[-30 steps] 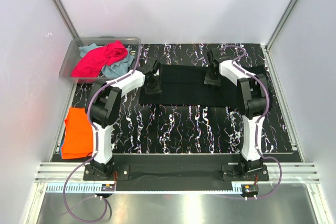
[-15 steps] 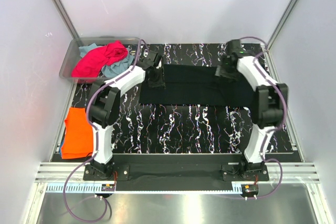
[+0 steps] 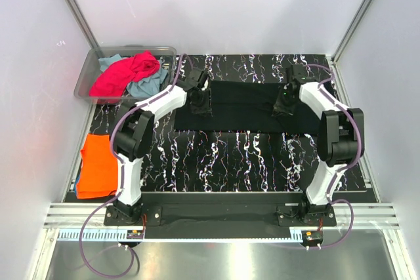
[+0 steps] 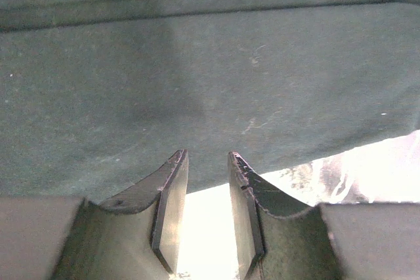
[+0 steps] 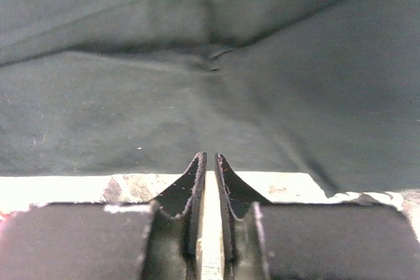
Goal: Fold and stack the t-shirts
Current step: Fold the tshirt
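A large black t-shirt lies spread flat across the back middle of the table. My left gripper rests over its left part; in the left wrist view this gripper is open a little, its tips at the cloth's edge and only bright table between them. My right gripper sits over the shirt's right part. Seen from its wrist, the right gripper is shut to a thin slit with no cloth in it, at the edge of the wrinkled cloth.
A clear plastic bin at the back left holds a magenta-pink t-shirt on a teal-blue one. A folded orange t-shirt lies at the left edge on a blue one. Marbled black table stretches in front.
My right gripper rose toward the back right, then came down on the shirt's right part and closed its jaws. The left gripper shifted slightly right. The shirt's right end lies about where it was.
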{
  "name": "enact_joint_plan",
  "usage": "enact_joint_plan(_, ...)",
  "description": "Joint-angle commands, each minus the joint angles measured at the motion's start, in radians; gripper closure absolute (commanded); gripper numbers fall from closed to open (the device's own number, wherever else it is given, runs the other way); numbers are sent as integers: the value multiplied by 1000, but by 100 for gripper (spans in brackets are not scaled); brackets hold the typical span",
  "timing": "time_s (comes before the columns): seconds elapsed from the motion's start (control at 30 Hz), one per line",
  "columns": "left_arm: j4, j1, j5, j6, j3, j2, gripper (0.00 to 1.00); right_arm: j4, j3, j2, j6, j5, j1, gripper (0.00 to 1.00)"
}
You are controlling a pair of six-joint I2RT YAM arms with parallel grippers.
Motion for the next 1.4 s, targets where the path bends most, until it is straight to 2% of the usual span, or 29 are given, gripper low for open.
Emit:
enact_joint_plan(0.0, 29, 5, 18, 1, -15, 14, 64, 74, -6, 20, 54, 32, 63, 86)
enact_joint_plan(0.13, 27, 5, 22, 9, -24, 23, 64, 86, -18, 43, 77, 150, 71, 94)
enact_joint_plan(0.43, 29, 8, 34, 7, -50, 43, 64, 121, 1, 92, 56, 277, 72, 97)
enact_joint_plan(0.73, 29, 14, 34, 14, -69, 45, 65, 135, 123, 186, 36, 371, 63, 98)
enact_joint_plan(0.97, 32, 16, 34, 12, -81, 48, 65, 131, 277, 270, -11, 302, 48, 98)
enact_joint_plan(1.1, 32, 16, 31, 11, -84, 51, 65, 129, 287, 287, -7, 305, 45, 97)
enact_joint_plan(1.2, 32, 17, 35, 12, -84, 49, 65, 122, 326, 308, -25, 233, 45, 96)
enact_joint_plan(1.37, 31, 17, 37, 20, -90, 8, 65, 106, 266, 206, -42, 189, 43, 95)
